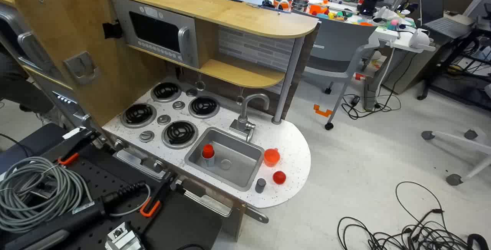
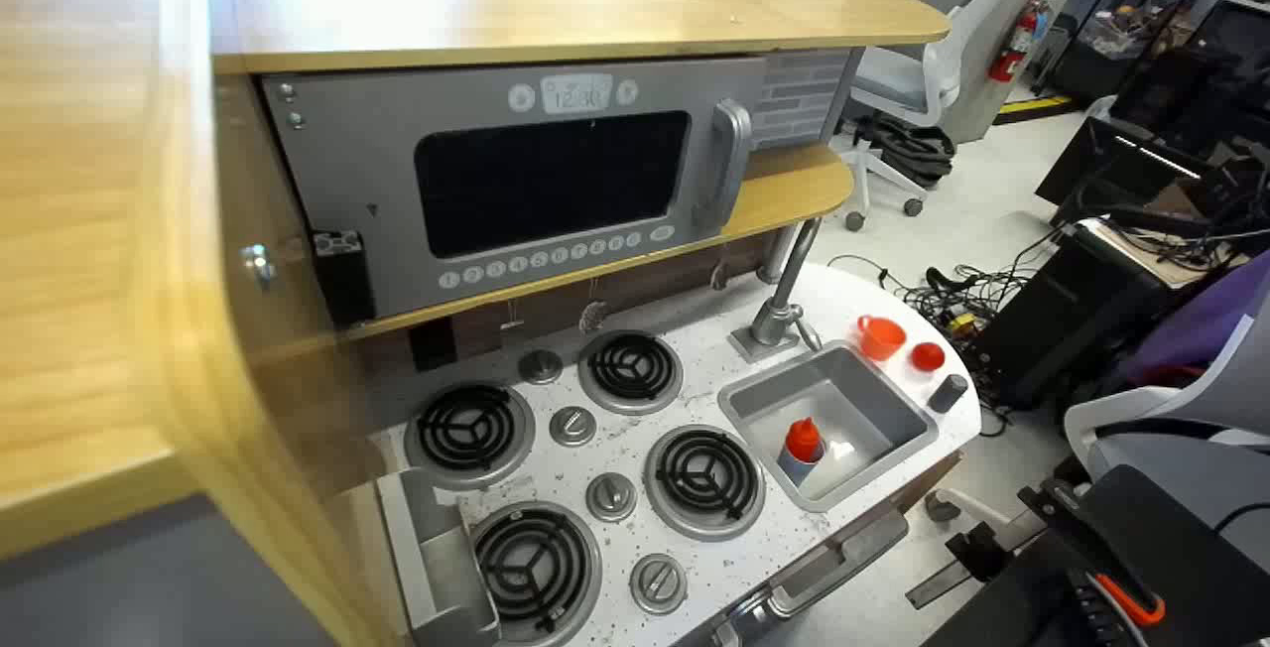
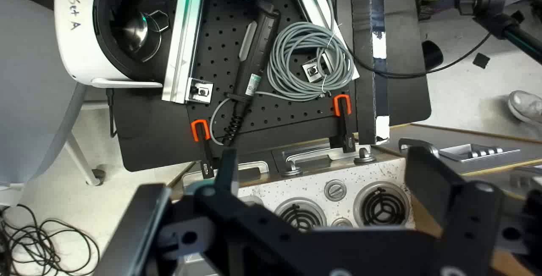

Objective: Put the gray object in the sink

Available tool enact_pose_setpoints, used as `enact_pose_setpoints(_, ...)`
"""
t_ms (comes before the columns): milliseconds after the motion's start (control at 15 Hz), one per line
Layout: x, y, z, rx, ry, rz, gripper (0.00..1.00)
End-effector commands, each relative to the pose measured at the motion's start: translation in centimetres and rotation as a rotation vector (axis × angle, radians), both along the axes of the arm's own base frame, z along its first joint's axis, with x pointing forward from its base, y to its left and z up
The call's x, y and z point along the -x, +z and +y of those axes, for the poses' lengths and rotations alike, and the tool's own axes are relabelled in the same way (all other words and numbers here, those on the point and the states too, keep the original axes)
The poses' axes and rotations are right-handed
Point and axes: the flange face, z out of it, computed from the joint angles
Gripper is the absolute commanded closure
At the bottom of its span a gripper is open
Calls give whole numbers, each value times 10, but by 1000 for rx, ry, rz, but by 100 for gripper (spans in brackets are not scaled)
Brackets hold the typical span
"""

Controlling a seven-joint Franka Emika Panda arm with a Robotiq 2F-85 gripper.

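Note:
A small dark gray cylinder (image 1: 260,185) stands on the white counter beside the sink's outer front corner; it also shows in an exterior view (image 2: 948,393). The metal sink (image 1: 245,167) is sunk in the counter, with a curved gray faucet (image 1: 244,108) behind it; the sink also shows in an exterior view (image 2: 868,414). In the sink a gray cup (image 1: 208,161) holds a red bottle-like piece (image 1: 208,150). My gripper (image 3: 324,157) is open in the wrist view, fingers wide apart, with nothing between them. It is out of both exterior views. The cylinder is not visible in the wrist view.
An orange cup (image 1: 271,157) and a red ball (image 1: 279,177) sit on the counter near the cylinder. Black burners (image 1: 179,133) and knobs lie on the sink's other side. A wooden shelf (image 1: 245,74) and microwave (image 1: 157,31) overhang the counter's back. A post (image 1: 288,81) rises near the faucet.

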Motion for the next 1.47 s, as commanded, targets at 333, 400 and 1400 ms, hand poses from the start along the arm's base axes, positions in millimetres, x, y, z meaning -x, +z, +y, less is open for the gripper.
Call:
enact_pose_setpoints(333, 0, 0, 0, 0, 0, 1, 0)
enact_pose_setpoints(400, 0, 0, 0, 0, 0, 1, 0)
enact_pose_setpoints(1400, -1, 1, 0, -13, -8, -19, 0)
